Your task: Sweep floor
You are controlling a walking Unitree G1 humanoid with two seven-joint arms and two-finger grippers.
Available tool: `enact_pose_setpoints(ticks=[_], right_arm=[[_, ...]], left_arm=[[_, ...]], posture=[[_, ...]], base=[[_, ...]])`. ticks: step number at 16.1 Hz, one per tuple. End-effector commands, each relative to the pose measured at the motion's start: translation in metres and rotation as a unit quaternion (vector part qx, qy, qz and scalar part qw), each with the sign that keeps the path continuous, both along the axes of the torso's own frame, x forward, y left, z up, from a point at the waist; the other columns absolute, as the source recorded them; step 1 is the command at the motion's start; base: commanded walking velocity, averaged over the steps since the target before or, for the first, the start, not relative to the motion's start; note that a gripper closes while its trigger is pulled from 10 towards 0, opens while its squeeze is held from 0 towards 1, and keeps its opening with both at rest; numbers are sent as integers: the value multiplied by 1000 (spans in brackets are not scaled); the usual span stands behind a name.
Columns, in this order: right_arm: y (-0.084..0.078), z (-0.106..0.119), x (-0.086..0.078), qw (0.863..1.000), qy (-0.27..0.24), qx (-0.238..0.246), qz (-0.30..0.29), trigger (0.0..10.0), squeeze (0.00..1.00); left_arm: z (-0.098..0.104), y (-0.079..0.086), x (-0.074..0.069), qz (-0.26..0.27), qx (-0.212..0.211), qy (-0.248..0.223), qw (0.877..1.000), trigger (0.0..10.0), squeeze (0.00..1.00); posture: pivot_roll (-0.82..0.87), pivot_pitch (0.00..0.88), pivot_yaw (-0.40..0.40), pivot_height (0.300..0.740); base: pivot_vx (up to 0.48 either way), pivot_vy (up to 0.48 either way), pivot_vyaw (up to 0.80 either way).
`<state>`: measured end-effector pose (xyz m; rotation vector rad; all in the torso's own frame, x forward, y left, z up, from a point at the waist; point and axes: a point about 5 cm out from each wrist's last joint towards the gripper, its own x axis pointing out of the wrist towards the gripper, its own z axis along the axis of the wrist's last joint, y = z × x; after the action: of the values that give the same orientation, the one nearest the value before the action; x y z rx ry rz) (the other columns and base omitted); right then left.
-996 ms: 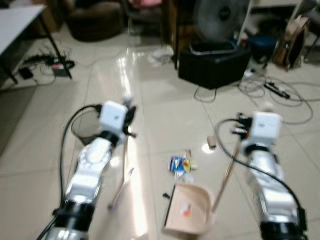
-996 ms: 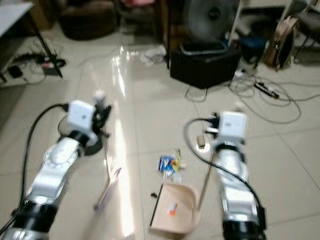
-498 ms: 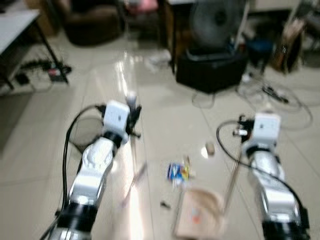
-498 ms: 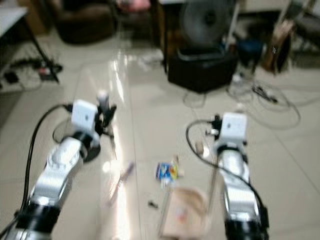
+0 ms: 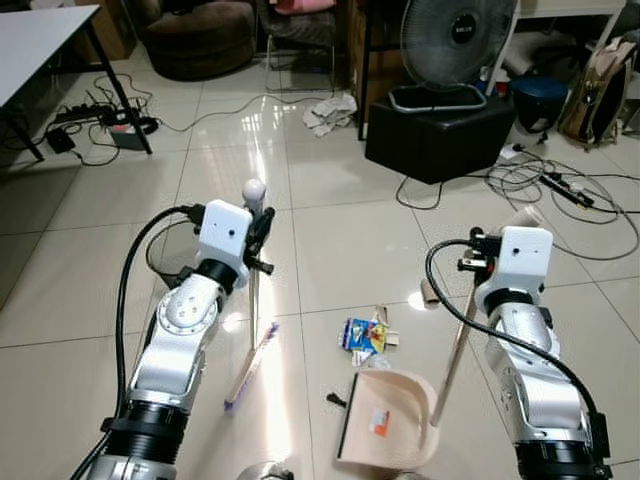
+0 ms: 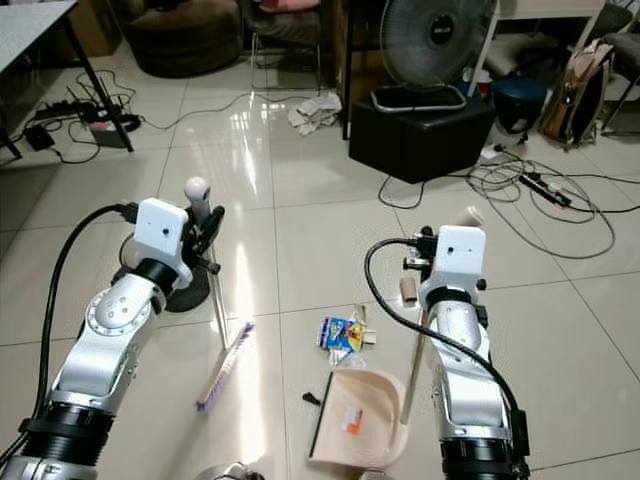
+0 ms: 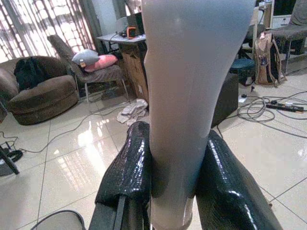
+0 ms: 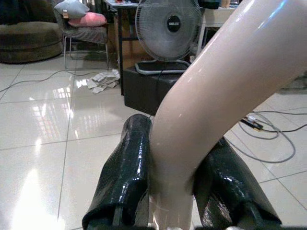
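**Broom and dustpan flank litter on tiled floor**

The left gripper [image 7: 172, 191] clamps the broom [image 5: 250, 340] by its pale handle, bristles touching the tiles. The right gripper [image 8: 175, 191] is closed around the dustpan [image 5: 385, 425] handle (its beige pan rests just below the colourful wrappers [image 5: 365, 335]). A fan [image 5: 455, 40] stands behind.

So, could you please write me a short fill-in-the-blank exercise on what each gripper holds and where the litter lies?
1. The left gripper is shut on the handle of the ____.
2. The right gripper is shut on the handle of the ____.
3. The blue and yellow wrapper lies on the floor just beyond the dustpan's far ____.

Missing words: broom; dustpan; side
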<state>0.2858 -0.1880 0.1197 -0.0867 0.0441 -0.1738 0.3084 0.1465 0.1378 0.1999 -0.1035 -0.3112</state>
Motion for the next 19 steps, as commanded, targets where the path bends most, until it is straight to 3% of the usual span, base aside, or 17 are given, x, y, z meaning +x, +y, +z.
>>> enact_pose_setpoints(ticks=[1, 4, 7, 11, 13, 17, 19], right_arm=[[-3, 10, 0, 1000, -23, -2, -7, 10000, 0], [0, 14, 1, 1000, -30, 5, 0, 10000, 0], [-5, 9, 9, 1000, -20, 5, -12, 10000, 0], [-7, -4, 14, 1000, -6, -19, -21, 10000, 0], [-5, -5, 17, 998, -43, -46, -28, 10000, 0], [-8, -14, 11, 996, -55, -63, -38, 10000, 0], [-10, -10, 11, 993, -76, -83, -43, 10000, 0]], left_arm=[[8, 1, 1, 2, 4, -17, 1000, 10000, 0], [7, 2, 2, 4, 2, -12, 1000, 10000, 0], [0, 1, 10, 16, 28, 6, 999, 10000, 0], [-9, 1, 19, 31, 25, 9, 999, 10000, 0], [-13, -4, 30, 49, 8, 16, 999, 10000, 0], [-12, -11, 33, 47, -25, -11, 999, 10000, 0], [-2, -13, 39, 59, -32, -54, 996, 10000, 0]], posture=[[11, 70, 66, 740], [7, 75, 70, 740], [4, 98, 79, 740], [7, 136, 65, 740], [12, 162, 61, 740], [25, 219, 91, 740], [14, 286, 105, 740]], base=[[0, 0, 0], [0, 0, 0], [0, 0, 0], [0, 0, 0], [0, 0, 0], [0, 0, 0], [0, 0, 0]])
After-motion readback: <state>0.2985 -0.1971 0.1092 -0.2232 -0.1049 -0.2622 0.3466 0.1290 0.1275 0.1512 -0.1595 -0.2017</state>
